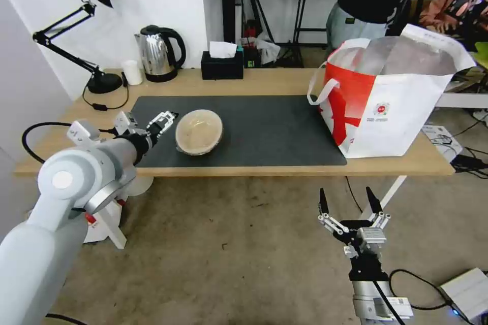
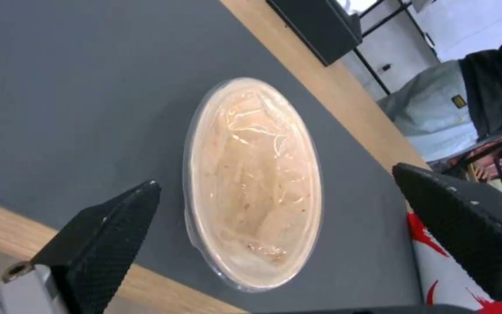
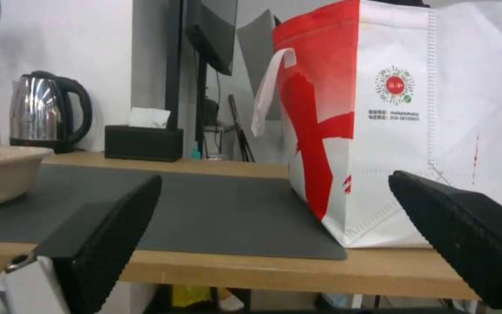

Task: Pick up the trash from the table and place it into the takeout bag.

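Head view, left to right: the left gripper [image 1: 163, 121] has its fingers spread and holds nothing, sitting just beside the tan paper bowl [image 1: 199, 131], which is a little ahead of the fingertips on the dark mat [image 1: 264, 132] of the table [image 1: 274, 83]. In the left wrist view the bowl [image 2: 256, 183] lies between and beyond the two black pads, not touching either. It's film-covered with a thin rim, so I'd guess it's light, a bit crushable and slick on top; pinching the rim or squeezing gently across the wall looks like the safest hold. Further over, the takeout bag [image 1: 391, 96] stands open at the mat's far end, well apart from that gripper. The right gripper [image 1: 351, 208] is held above table height in front of the near edge, jaws wide, empty, the bag [image 3: 402, 122] up ahead of it.
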{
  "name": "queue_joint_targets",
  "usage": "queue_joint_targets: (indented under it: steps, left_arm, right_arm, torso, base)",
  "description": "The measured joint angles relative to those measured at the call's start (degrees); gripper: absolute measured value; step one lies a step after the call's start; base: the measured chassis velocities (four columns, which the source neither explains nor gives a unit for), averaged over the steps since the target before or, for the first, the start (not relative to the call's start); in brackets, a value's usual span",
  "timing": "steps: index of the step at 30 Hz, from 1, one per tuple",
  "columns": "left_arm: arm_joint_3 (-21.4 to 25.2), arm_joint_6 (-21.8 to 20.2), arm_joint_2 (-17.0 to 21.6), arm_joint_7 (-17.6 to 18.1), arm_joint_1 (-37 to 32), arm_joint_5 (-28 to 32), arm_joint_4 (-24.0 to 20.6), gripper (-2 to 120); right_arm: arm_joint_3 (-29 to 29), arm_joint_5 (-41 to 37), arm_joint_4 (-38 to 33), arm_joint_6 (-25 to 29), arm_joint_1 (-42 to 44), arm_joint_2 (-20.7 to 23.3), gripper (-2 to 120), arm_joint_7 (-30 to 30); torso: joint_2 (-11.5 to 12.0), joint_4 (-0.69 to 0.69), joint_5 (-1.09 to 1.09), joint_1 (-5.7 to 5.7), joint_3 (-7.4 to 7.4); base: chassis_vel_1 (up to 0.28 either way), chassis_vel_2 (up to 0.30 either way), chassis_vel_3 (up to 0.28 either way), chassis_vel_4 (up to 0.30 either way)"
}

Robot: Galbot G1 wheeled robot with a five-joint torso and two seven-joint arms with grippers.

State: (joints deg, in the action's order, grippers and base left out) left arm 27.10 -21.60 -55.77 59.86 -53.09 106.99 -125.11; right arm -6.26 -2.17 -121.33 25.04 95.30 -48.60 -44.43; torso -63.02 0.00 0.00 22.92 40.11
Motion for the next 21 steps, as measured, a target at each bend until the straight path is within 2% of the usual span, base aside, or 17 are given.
queue_joint_targets:
  steps: [21]
  left_arm:
    - [-1.55,-0.07,-0.06,-0.75,2.17,-2.68,4.38,100]
  right_arm:
    - [0.0,0.0,0.0,0.0,0.0,0.0,100,0.0]
  torso:
    - [0.0,0.0,0.0,0.0,0.0]
  base:
    - [0.0,0.0,0.0,0.0]
